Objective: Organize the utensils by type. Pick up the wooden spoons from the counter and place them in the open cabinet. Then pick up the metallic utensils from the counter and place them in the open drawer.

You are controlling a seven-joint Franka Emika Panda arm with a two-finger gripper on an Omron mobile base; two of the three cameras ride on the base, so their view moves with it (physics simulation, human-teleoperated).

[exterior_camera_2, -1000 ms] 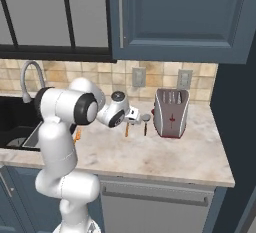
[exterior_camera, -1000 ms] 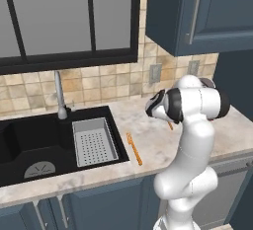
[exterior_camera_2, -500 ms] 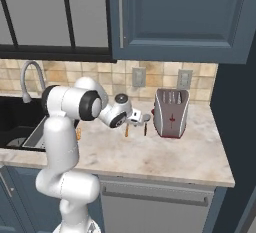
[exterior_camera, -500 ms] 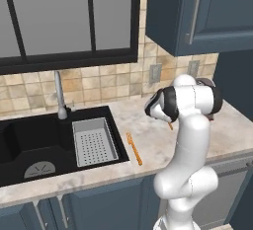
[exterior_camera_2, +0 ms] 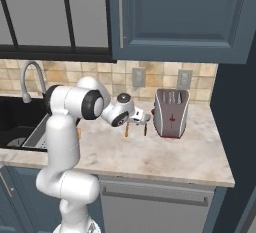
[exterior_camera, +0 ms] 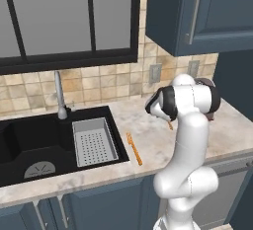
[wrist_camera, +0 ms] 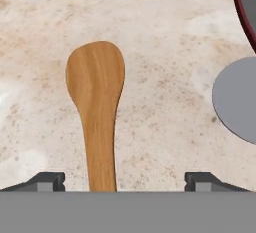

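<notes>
A wooden spoon (wrist_camera: 96, 84) lies on the marble counter with its bowl pointing away from the hand and its handle running back between my fingertips (wrist_camera: 47, 181). My gripper (wrist_camera: 126, 180) hovers low over that handle, open, the tips wide apart on either side. In the right base view the gripper (exterior_camera_2: 142, 119) hangs just above this spoon (exterior_camera_2: 126, 129) and a dark-handled metallic utensil (exterior_camera_2: 145, 129). The utensil's round grey head (wrist_camera: 235, 102) lies to the spoon's right. A second wooden utensil (exterior_camera: 133, 148) lies next to the sink.
A red and silver toaster (exterior_camera_2: 170, 112) stands close to the right of the gripper, against the tiled wall. The black sink (exterior_camera: 34, 142) holds a grey perforated rack (exterior_camera: 94, 141). Blue upper cabinets (exterior_camera_2: 175, 17) hang shut overhead.
The hand has swung to the right along the counter toward the toaster and now sits over the wooden spoon's handle. The gripper stays open.
</notes>
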